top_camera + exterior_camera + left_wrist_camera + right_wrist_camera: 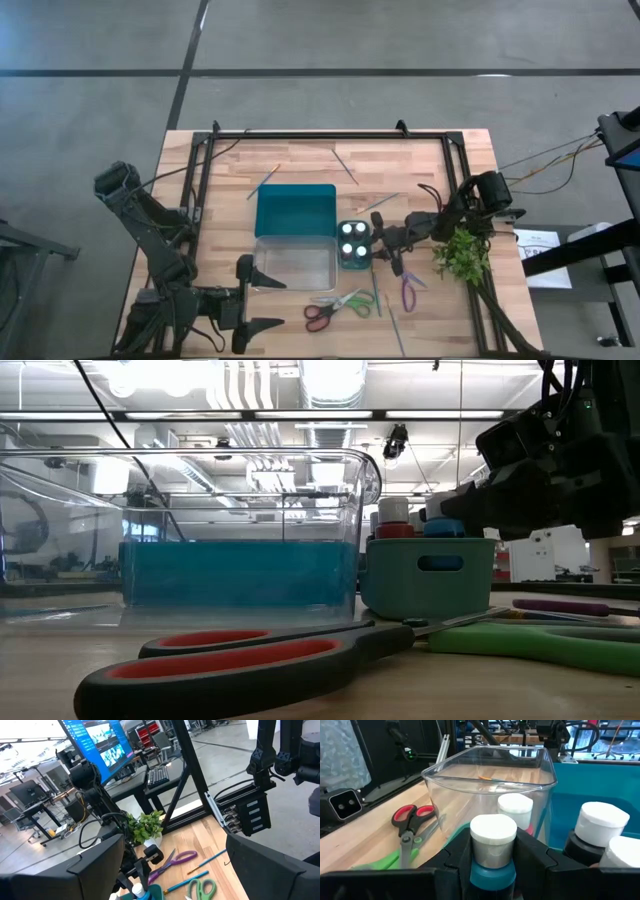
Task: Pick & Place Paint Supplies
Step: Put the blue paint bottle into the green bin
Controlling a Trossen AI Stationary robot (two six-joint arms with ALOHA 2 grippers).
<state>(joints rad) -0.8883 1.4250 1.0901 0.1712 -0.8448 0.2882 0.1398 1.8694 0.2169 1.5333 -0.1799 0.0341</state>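
On the wooden counter (pixel 300 160) I am seeing a clear container (pixel 294 263) beside a teal container (pixel 295 210), with a lab room showing behind. Four paint bottles are sitting in a small teal caddy (pixel 352 244). I am holding the right claw (pixel 493 851) clamped on the blue paint bottle (pixel 493 845) in it. The left claw (pixel 262 300) is waiting apart near the red-green scissors (pixel 335 306).
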